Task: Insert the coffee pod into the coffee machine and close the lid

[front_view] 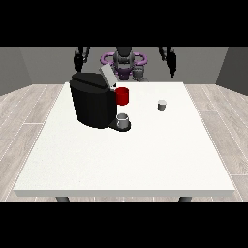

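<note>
Coffee pod (pixel 162 105) stands on the table (pixel 145 155), right of the coffee machine (pixel 94 99) — lid (pixel 107 76) raised. Both hands hang raised, holding nothing; finger state unclear. Approach the pod from above — grasp squarely.

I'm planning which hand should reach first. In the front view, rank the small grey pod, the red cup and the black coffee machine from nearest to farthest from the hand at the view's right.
From the hand at the view's right:
1. Small grey pod, right of centre on the table.
2. Red cup, beside the machine.
3. Black coffee machine, at the table's left.
</note>
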Available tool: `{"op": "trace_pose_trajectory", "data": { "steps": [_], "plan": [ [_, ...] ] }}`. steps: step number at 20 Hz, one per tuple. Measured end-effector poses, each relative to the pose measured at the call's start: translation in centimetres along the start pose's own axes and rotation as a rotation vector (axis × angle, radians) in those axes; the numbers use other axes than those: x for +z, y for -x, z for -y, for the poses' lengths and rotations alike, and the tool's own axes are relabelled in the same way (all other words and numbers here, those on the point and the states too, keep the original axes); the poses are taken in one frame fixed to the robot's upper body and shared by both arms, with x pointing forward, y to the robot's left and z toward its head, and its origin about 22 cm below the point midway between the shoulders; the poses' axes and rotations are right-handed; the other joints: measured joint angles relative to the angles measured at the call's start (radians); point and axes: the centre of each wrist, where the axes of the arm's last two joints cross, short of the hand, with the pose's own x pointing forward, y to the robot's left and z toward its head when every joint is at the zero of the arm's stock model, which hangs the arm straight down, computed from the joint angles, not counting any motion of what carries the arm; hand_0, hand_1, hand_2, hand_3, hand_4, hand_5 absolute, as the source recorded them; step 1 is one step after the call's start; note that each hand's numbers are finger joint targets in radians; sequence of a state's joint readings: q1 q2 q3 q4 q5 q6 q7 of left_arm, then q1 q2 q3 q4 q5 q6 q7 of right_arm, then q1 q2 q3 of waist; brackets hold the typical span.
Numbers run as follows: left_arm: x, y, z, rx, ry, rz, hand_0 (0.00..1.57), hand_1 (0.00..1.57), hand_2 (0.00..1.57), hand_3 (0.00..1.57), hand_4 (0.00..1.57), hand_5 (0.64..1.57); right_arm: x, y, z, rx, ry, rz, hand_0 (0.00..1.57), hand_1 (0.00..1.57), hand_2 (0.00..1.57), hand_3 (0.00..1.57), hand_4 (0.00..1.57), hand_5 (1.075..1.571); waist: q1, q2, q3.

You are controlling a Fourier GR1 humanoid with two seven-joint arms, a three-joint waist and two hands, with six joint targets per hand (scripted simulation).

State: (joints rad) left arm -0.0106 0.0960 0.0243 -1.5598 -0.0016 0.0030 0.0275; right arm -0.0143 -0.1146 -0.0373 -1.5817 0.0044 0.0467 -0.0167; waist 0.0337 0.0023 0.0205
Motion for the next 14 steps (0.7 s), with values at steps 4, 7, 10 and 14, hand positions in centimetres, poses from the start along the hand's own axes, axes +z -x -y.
{"op": "trace_pose_trajectory", "data": {
  "steps": [4,7,10,14],
  "plan": [
    [0.1,-0.3,-1.2,-0.089,0.070,0.044,0.00,0.00,0.00,0.00,0.00,1.571,0.1,0.9,-0.7,-0.021,0.011,-0.019,0.00,0.00,0.00,0.00,0.00,1.571,-0.004,-0.004,-0.0129],
    [-0.3,-1.0,-2.8,-0.209,0.146,0.107,0.00,0.00,0.00,0.00,0.00,1.571,0.2,1.3,-0.9,-0.008,0.043,-0.025,0.00,0.00,0.00,0.00,0.00,1.571,-0.026,0.009,-0.0171],
    [-1.2,-1.8,-4.4,-0.328,0.186,0.140,0.00,0.00,0.00,0.00,0.00,1.571,-0.4,0.6,-1.2,0.049,0.096,0.010,0.00,0.00,0.00,0.00,0.00,1.571,-0.061,0.038,-0.0190],
    [-3.2,-3.3,-7.3,-0.453,0.185,0.133,0.00,0.00,0.00,0.00,0.00,1.571,-1.2,-0.6,-2.0,0.089,0.104,0.063,0.00,0.00,0.00,0.00,0.00,1.571,-0.114,0.095,-0.0204]
  ]
}}
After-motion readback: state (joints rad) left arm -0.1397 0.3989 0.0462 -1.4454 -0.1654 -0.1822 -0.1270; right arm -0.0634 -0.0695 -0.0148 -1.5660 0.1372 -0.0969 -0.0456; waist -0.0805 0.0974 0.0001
